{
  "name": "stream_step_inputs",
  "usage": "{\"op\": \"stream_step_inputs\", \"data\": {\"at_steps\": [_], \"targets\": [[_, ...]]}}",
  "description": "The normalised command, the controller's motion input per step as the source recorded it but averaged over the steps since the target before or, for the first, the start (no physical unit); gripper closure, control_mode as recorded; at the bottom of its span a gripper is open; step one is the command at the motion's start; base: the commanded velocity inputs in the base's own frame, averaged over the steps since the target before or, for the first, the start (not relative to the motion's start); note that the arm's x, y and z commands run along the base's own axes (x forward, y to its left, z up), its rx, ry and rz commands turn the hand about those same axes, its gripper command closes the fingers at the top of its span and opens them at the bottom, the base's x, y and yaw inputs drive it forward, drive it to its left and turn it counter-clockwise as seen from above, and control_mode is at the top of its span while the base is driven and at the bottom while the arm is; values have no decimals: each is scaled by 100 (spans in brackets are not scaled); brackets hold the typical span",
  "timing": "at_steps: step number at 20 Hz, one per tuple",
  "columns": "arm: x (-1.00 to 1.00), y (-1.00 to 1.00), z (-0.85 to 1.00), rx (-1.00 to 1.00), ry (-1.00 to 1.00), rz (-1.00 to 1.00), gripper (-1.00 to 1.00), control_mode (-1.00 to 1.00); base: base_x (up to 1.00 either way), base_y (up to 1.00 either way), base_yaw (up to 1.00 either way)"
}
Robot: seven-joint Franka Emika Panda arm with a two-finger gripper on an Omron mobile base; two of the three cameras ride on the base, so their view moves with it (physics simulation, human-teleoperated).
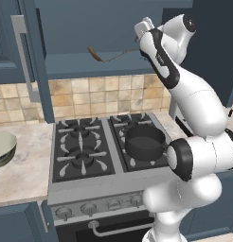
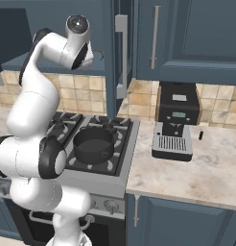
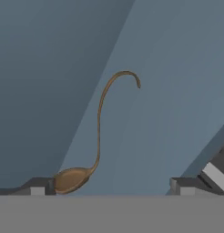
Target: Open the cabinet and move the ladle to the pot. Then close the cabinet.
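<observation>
A simulated kitchen with a white robot arm reaching up into an open dark navy wall cabinet above a stove. Both cabinet doors stand swung wide, a long silver bar handle showing on the left door, so the opening step looks done. The ladle has not been moved yet: it lies on the cabinet's bottom shelf, toward the shelf's back and right of its middle. Its small brown-copper bowl points left and its thin dark wire handle runs right toward the arm. In the hand view the ladle looks slim and light, its shallow bowl beside the left fingertip and its handle arching away to a small hooked end. The gripper hangs just in front of the ladle with its two fingers spread wide apart, grasping nothing. Whether a fingertip touches the bowl cannot be told. The pot, round, dark and low-walled, sits empty on the stove's front right burner, directly below the cabinet. Judging from this, grasping the ladle, carrying it down into the pot and shutting both doors all remain.
</observation>
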Motion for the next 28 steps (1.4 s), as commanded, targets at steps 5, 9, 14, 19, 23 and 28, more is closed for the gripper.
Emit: {"op": "stream_step_inputs", "data": {"at_steps": [5,9,14,19,23,28], "targets": [[32,0,0,0,0,-1,-100,-100,0,0,0],[31,0,0,0,0,-1,-100,-100,0,0,0],[26,0,-2,0,0,-1,-100,-100,0,0,0],[30,0,-6,0,0,-1,-100,-100,0,0,0],[29,0,-13,0,0,-1,-100,-100,0,0,0],[31,0,-15,0,0,0,-100,-100,0,0,0]]}}
